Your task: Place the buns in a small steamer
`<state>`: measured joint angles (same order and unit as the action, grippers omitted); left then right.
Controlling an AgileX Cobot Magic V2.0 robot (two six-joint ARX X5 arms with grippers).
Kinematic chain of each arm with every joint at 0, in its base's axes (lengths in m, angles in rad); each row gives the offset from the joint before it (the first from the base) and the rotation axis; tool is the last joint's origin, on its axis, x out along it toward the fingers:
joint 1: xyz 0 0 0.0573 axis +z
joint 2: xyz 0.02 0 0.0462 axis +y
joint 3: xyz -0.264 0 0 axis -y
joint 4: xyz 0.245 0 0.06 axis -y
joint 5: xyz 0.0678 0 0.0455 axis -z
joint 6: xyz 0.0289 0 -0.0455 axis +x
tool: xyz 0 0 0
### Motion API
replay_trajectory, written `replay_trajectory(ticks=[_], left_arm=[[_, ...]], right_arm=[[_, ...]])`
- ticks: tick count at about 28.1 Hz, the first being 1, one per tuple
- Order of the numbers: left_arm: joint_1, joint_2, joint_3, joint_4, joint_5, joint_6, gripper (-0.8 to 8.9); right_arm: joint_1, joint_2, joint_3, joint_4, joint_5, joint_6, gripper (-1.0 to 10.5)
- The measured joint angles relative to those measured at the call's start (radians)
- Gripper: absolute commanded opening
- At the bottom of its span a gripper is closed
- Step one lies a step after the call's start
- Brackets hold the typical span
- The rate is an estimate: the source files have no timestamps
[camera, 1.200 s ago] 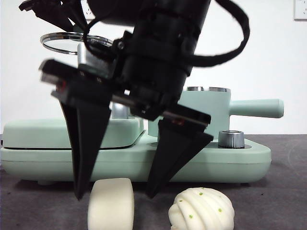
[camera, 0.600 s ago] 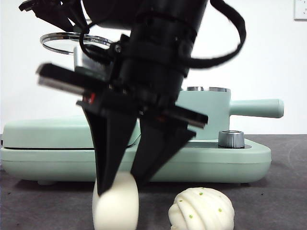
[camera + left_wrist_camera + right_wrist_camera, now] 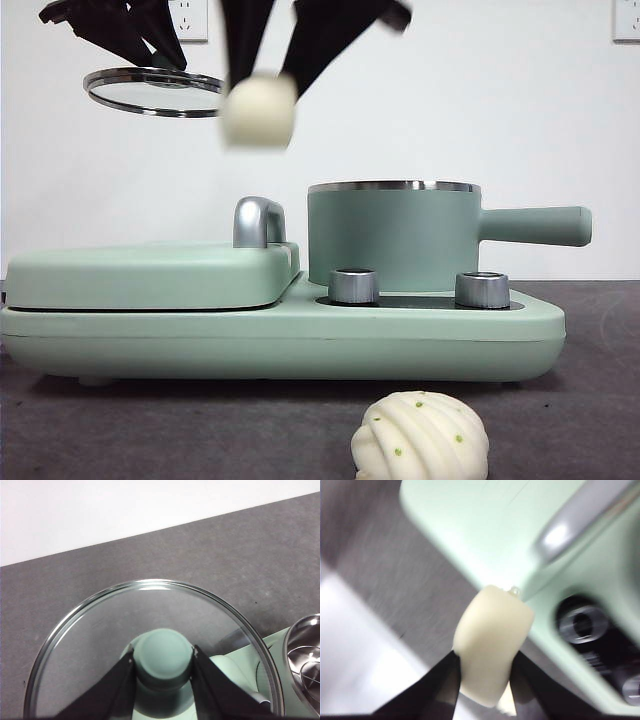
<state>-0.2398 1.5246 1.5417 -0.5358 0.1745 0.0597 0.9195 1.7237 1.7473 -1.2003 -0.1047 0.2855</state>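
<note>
The twisty bun sits on the table in front of the small steamer. High above the steamer's left side, the right gripper squeezes the smooth bun. Further left, the left gripper pinches the glass lid by its knob.

Ridged bun lies before the steamer.

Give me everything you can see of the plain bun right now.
The plain bun is a smooth, cream-white cylinder, unmarked and soft-looking. It hangs in the air, clamped between the two black jaws of the right tool, which press its sides. In the front view it is high above the griddle lid, beside the held glass lid, touching nothing else.
</note>
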Motion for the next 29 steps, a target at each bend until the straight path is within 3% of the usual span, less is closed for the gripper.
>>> replay_trajectory(ticks=[5,10,16,29], left_arm=[[0.0,0.0,0.0,0.0,0.0,0.0,0.07],[0.0,0.0,0.0,-0.004,0.0,0.0,0.07],[0.0,0.0,0.0,-0.009,0.0,0.0,0.07],[0.0,0.0,0.0,-0.015,0.0,0.0,0.07]], right_arm=[[-0.106,0.0,0.119,-0.022,0.026,-0.062,1.4],[-0.224,0.007,0.131,-0.003,0.024,-0.097,1.4],[-0.35,0.103,0.131,0.098,-0.036,-0.12,1.4],[-0.401,0.274,0.131,0.119,-0.056,-0.133,1.4]])
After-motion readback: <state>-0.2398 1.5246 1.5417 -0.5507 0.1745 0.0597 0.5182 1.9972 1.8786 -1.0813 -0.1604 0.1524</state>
